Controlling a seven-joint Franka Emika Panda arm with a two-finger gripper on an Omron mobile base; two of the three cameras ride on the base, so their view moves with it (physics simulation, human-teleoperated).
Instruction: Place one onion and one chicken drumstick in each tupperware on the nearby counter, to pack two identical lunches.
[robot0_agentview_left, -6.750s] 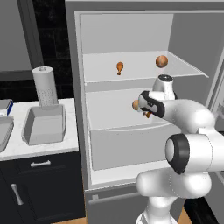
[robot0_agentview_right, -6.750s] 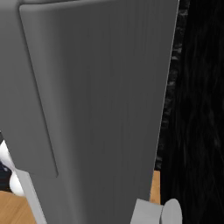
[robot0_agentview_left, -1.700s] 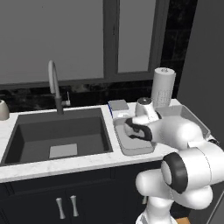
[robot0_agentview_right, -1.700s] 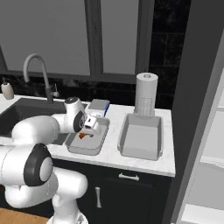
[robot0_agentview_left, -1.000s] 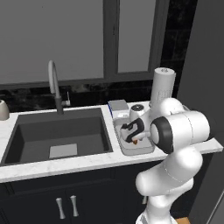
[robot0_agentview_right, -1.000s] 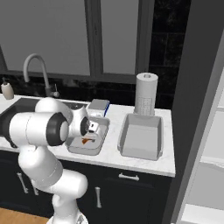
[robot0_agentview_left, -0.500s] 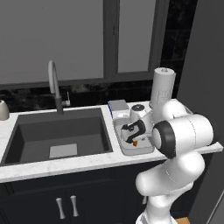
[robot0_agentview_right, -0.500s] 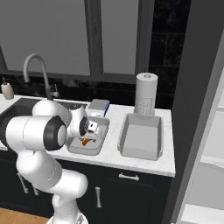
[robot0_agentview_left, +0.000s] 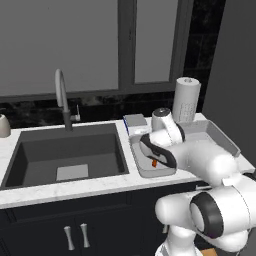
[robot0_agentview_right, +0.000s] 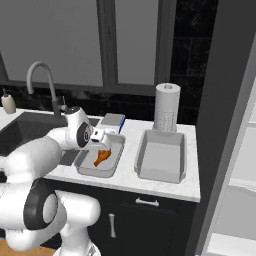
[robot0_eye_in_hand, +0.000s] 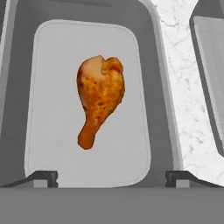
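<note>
**Golden-brown drumstick down in first tupperware**

Drumstick (robot0_eye_in_hand: 99, 98) lies loose on the tray floor directly below the tool (robot0_eye_in_hand: 111, 176), whose jaws stand wide apart, gripping nothing. Best lift straight up, clear of the tupperware (robot0_agentview_right: 84, 169) walls. Second tupperware (robot0_agentview_right: 160, 155) sits just beside on the white marbled counter (robot0_agentview_right: 197, 182); sink (robot0_agentview_left: 30, 157) beyond.

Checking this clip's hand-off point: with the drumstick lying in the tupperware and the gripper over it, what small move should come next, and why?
Probably lift the gripper straight up out of the left tupperware. Its jaws stand wide apart, and the chicken drumstick lies free on the container floor, touched by neither tip. The right tupperware on the counter holds nothing yet, so more fetching likely follows.
</note>
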